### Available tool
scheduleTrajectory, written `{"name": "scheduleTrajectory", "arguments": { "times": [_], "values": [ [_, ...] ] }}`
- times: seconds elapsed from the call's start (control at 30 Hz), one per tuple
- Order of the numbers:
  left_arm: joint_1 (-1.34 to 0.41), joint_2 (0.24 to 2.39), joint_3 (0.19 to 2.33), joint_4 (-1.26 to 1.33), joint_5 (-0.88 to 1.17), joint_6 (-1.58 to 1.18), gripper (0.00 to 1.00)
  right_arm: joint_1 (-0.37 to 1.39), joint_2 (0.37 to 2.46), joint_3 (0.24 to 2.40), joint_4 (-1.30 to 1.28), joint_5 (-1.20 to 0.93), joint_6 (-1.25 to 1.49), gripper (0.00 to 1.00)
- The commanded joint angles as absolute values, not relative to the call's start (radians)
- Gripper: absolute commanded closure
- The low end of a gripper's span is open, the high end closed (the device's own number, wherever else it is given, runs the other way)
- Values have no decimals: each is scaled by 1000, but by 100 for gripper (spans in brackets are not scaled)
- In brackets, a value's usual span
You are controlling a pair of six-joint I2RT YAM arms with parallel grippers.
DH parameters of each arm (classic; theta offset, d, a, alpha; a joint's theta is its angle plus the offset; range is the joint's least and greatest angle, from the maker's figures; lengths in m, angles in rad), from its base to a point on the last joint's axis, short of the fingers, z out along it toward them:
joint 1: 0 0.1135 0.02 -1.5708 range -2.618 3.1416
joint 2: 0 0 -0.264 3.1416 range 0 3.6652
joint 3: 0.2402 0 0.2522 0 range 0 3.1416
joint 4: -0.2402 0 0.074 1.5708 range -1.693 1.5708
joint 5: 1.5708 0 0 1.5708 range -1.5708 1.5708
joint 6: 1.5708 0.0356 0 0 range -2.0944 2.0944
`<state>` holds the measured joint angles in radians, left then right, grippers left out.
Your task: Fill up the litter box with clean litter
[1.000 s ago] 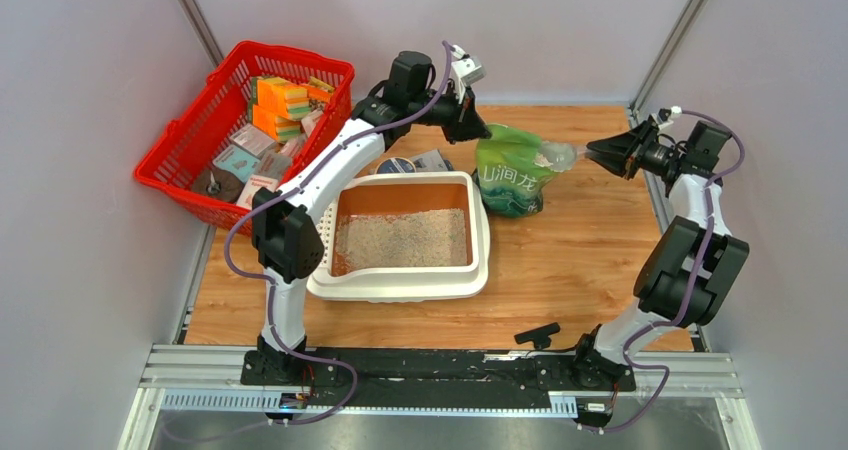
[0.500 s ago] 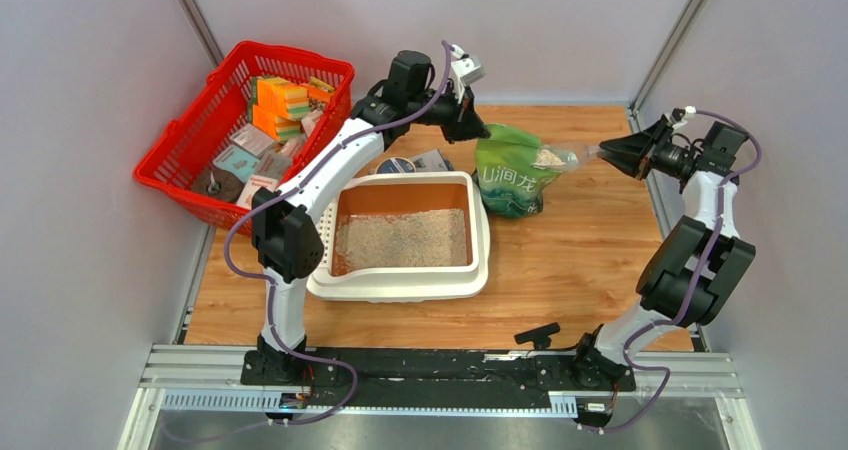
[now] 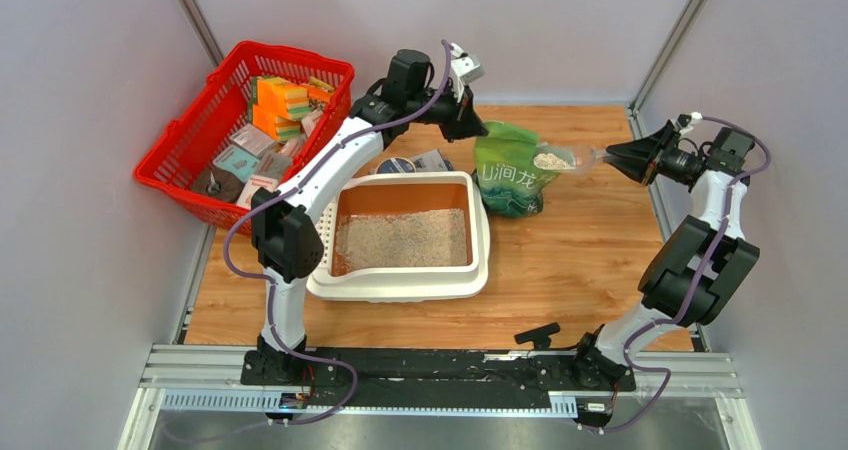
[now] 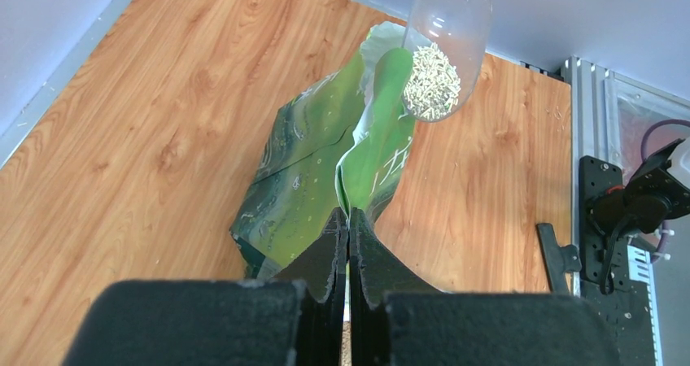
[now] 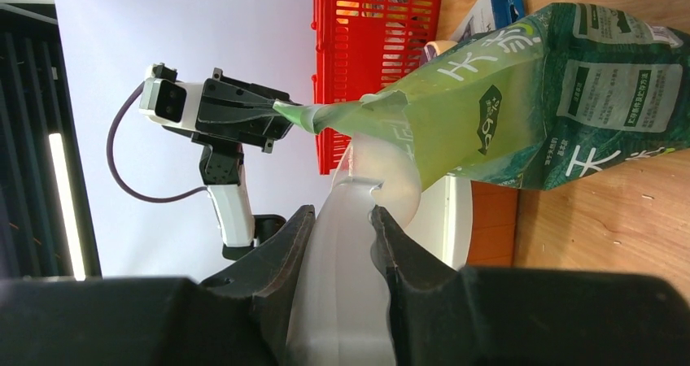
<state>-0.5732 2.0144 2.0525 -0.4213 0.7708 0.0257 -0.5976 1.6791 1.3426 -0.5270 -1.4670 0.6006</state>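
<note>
While the right tool (image 3: 612, 153) grasps the scoop (image 3: 572, 155) of clean litter (image 3: 546, 160) by the bag (image 3: 510, 182), the litter box (image 3: 400, 288) sits nearer, left; tilting en route would spill granules; the left tool (image 3: 474, 128), clenched on the bag, could topple it.

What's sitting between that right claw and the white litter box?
In the top view: the clear scoop held by the right gripper, then the green bag beside the litter box.

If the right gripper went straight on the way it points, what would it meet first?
Probably the bag. The right gripper holds the scoop by the bag's open top, pointing at it, though relative height is hard to judge.
</note>
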Motion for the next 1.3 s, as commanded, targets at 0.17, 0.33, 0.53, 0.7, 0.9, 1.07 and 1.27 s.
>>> {"name": "scheduleTrajectory", "arguments": {
  "times": [0.17, 0.33, 0.53, 0.7, 0.9, 1.07, 1.27],
  "values": [
    [-549, 1999, 2117, -420, 729, 55, 100, -604, 1678, 1431, -725, -1575, 457, 100],
    [-548, 2009, 2131, -423, 706, 54, 75, -592, 1632, 1408, -822, -1597, 397, 100],
    [-532, 1999, 2135, -437, 684, 67, 60, -514, 1594, 1365, -847, -1612, 394, 100],
    [-486, 1950, 2097, -459, 664, 84, 59, -384, 1574, 1364, -847, -1614, 399, 100],
    [-397, 1853, 1996, -483, 643, 100, 57, -218, 1574, 1387, -734, -1528, 494, 100],
    [-331, 1752, 1892, -506, 615, 124, 57, -105, 1583, 1443, -545, -1367, 679, 100],
    [-242, 1619, 1789, -577, 592, 164, 57, 29, 1628, 1598, -557, -1237, 620, 100]
  ]
}}
